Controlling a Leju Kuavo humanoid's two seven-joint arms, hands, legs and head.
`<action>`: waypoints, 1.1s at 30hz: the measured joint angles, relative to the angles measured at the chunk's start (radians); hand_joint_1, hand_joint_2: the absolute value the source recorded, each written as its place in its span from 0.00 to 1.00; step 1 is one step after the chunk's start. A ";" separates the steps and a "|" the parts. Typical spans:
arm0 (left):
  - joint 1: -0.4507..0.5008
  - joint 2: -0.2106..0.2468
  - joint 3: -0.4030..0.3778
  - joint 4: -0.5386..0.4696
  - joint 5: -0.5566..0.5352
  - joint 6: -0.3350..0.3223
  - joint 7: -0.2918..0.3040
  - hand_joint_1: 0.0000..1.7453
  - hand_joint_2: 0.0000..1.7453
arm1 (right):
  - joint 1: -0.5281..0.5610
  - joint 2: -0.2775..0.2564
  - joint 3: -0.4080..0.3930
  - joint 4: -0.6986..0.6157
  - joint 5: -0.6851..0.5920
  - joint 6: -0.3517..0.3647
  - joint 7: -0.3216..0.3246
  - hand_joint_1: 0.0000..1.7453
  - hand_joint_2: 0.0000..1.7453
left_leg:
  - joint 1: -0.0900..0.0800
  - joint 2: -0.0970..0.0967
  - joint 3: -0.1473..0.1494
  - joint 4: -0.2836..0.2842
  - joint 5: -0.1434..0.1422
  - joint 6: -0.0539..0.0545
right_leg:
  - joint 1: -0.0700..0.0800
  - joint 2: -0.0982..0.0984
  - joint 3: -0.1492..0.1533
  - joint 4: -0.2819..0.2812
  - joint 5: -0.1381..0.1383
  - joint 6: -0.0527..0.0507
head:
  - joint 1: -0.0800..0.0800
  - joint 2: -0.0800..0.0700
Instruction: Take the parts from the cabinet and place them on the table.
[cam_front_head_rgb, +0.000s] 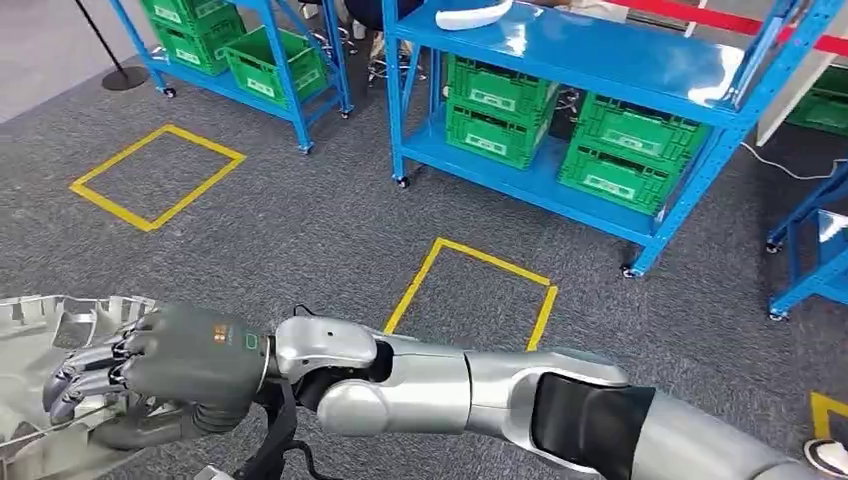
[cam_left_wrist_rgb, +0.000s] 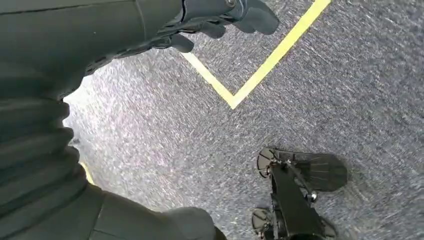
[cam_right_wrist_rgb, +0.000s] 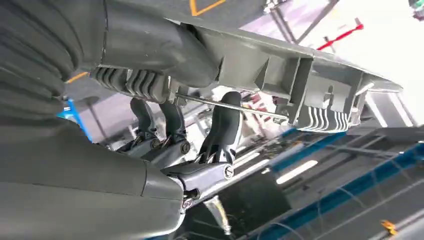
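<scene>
A large pale grey moulded part (cam_front_head_rgb: 40, 340) with ribbed edges sits at the lower left of the head view. My right hand (cam_front_head_rgb: 170, 370) grips it, the arm reaching across from the lower right. In the right wrist view the thumb lies over the part's (cam_right_wrist_rgb: 300, 75) flat body and the fingers (cam_right_wrist_rgb: 225, 125) curl under its rim, near a thin metal rod. My left hand (cam_left_wrist_rgb: 200, 20) hangs over the grey carpet with its fingers apart and nothing in it.
Blue wheeled racks (cam_front_head_rgb: 560, 190) with green crates (cam_front_head_rgb: 500, 105) stand ahead, and a white part (cam_front_head_rgb: 470, 12) lies on the top shelf. Another blue rack (cam_front_head_rgb: 270, 60) is at the back left. Yellow tape squares (cam_front_head_rgb: 470, 290) mark the carpet. A shoe (cam_front_head_rgb: 828, 457) shows at the lower right.
</scene>
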 joint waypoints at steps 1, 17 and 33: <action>0.000 0.000 0.000 0.000 0.000 0.000 0.001 0.00 1.00 | 0.000 -0.001 0.000 0.000 0.000 -0.002 0.002 1.00 1.00 | 0.002 -0.004 -0.003 -0.005 0.005 -0.008 | 0.005 -0.010 -0.003 0.001 0.002 -0.005 | 0.000 0.000; -0.014 0.000 0.000 0.000 0.000 0.000 0.014 0.00 1.00 | -0.005 -0.003 0.000 0.000 -0.001 -0.010 0.002 1.00 1.00 | -0.020 0.174 0.024 -0.007 -0.020 0.003 | 0.027 -0.181 0.002 -0.013 0.008 -0.029 | -0.008 0.000; -0.024 -0.004 0.000 -0.001 -0.013 0.000 0.023 0.00 1.00 | -0.004 -0.022 0.000 -0.006 0.007 -0.018 0.015 1.00 1.00 | 0.008 -0.019 0.005 -0.016 0.005 -0.020 | 0.007 -0.009 -0.019 0.002 0.017 -0.014 | -0.003 0.000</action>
